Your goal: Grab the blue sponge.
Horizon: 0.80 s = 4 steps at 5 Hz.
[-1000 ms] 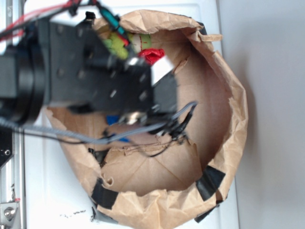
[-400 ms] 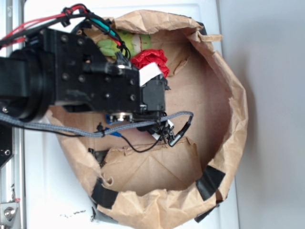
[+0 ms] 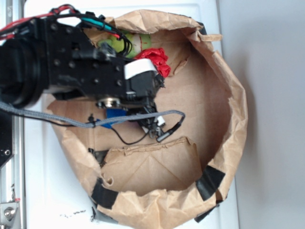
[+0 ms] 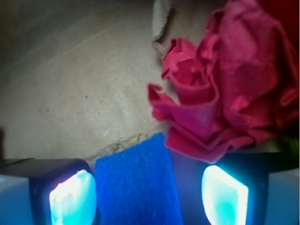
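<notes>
Blue sponge looks soft and light; your hand straddles it, fingers apart—pinch its long sides.

In the exterior view, most of the sponge is hidden under the arm, and the claw itself cannot be seen there. In the wrist view, the sponge is cut off by the bottom edge, as are both fingers, but it is not gripped by them. The red cloth is cropped at the right and top edges, and a green thing is partly covered by the arm and cables.
</notes>
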### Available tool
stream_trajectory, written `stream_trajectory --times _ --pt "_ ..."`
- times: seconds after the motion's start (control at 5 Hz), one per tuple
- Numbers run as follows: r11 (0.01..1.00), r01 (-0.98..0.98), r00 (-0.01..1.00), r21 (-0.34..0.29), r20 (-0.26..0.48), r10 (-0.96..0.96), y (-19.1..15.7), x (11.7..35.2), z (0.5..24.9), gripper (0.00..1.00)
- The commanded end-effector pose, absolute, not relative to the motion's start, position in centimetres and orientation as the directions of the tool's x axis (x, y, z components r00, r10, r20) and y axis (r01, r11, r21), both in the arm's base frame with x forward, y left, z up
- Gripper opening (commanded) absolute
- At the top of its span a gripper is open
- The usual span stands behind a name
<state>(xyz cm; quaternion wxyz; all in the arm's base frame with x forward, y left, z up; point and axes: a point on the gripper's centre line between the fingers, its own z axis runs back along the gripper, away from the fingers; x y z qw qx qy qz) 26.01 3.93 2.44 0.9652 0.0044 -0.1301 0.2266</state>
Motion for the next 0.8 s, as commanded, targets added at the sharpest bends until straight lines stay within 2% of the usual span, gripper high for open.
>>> stream_trajectory --times 0.0,0.2,0.6 --pt "0.938 -0.338 0.909 -0.073 0.234 0.346 5.7 26.5 2.9 1.0" --pt "0.929 -0.364 0.899 -0.075 0.232 0.371 5.5 26.7 2.9 0.0" --pt "0.889 -0.449 0.859 -0.097 0.23 0.458 4.4 26.4 5.5 0.0"
